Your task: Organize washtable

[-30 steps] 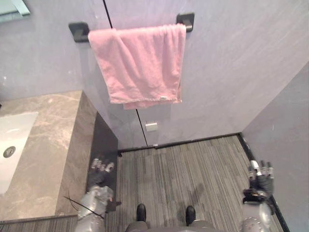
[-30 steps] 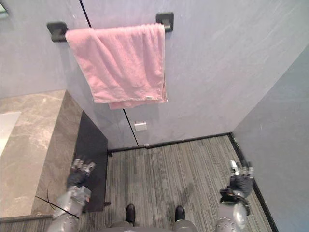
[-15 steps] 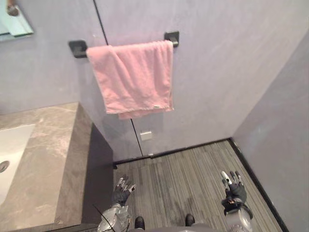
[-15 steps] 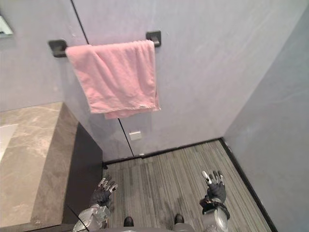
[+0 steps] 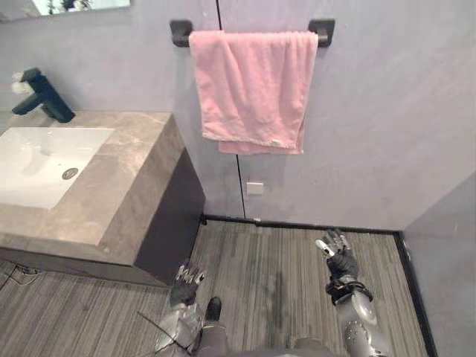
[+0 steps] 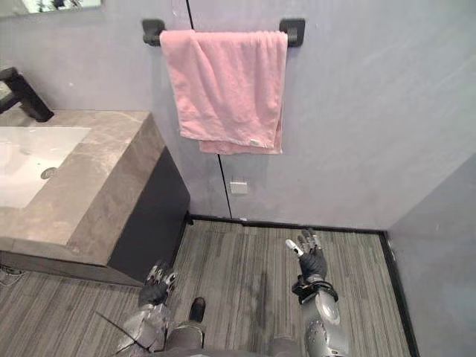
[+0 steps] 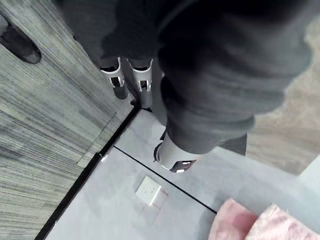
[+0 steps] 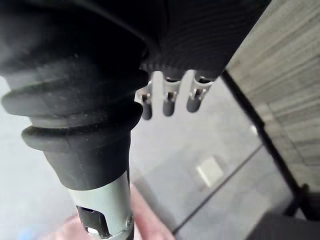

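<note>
Two hands hang empty, fingers loosely spread, low in the frame above the striped floor [image 5: 245,256]: left hand [image 5: 186,277] left of centre, right hand [image 5: 338,256] further right. The washtable [image 5: 126,193] stands at the left, with its white basin [image 5: 44,160] and black tap [image 5: 41,97]. A pink towel [image 5: 253,85] drapes the wall rail [image 5: 321,31] top centre.

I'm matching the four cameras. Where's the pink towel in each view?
Left eye view: towel hangs on the wall bar, right of the washtable.
Right eye view: towel on that bar.
Left wrist view: towel edge, past the socket from the floor.
Right wrist view: towel blurred, likewise past the socket.
Shared landmark: white wall socket below the towel.
</note>
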